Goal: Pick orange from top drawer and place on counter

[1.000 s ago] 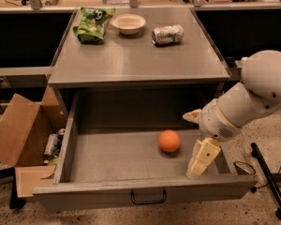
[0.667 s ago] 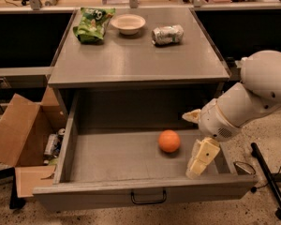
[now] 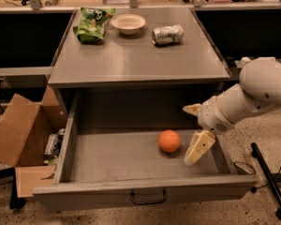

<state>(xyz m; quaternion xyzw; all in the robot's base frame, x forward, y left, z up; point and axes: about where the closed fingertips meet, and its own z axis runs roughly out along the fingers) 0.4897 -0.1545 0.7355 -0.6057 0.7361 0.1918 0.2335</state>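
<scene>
End effector (image 3: 188, 135), fingers (image 3: 200, 146) apart, between orange (image 3: 169, 141) and top drawer (image 3: 112, 159) wall

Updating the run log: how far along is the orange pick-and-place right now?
Done: the top drawer is pulled open. In hand: the gripper, fingers open, sits inside the drawer just right of the orange, with a small gap between them. Left: close on the orange, lift it out and set it on the counter.
</scene>
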